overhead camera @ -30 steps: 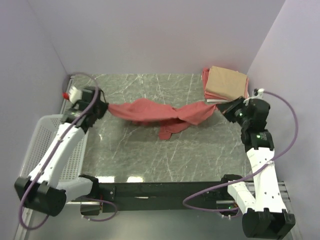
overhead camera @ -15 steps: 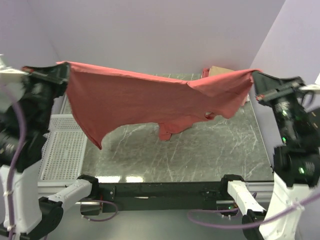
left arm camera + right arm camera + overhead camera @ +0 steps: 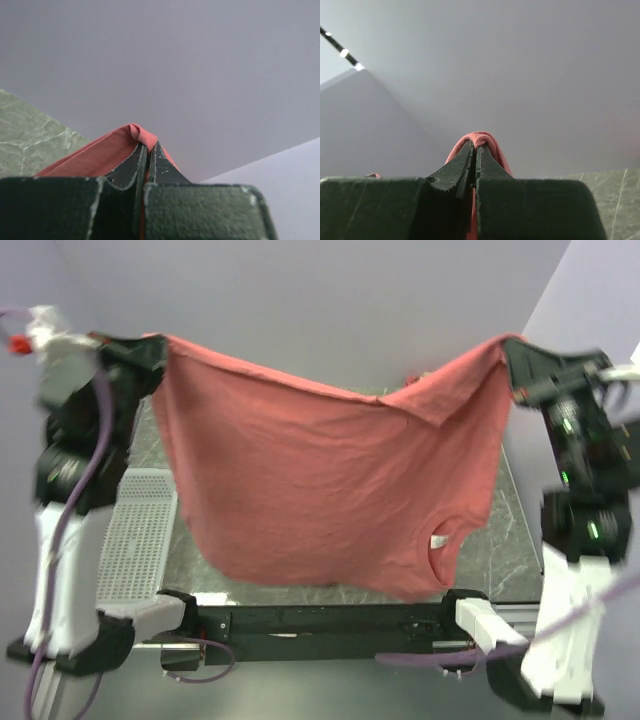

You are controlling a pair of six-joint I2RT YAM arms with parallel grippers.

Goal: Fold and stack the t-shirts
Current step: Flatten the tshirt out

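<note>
A large salmon-red t-shirt (image 3: pixel 320 490) hangs spread in the air between both arms, its neck opening (image 3: pixel 440 540) low on the right. My left gripper (image 3: pixel 160 348) is shut on its upper left corner, high above the table. In the left wrist view the red hem (image 3: pixel 142 136) folds over the closed fingertips of the left gripper (image 3: pixel 149 149). My right gripper (image 3: pixel 507 352) is shut on the upper right corner. The right wrist view shows red cloth (image 3: pixel 482 137) pinched at the tips of the right gripper (image 3: pixel 475 146). The hanging shirt hides any other t-shirts.
A white mesh basket (image 3: pixel 135 540) sits at the left of the marble table (image 3: pixel 515 530). Purple walls close in the back and both sides. The hanging shirt hides most of the tabletop and its back right corner.
Both arms have risen higher, lifting the red t-shirt, already held between them, into a wide hanging sheet. The folded shirts at the back right are now hidden.
</note>
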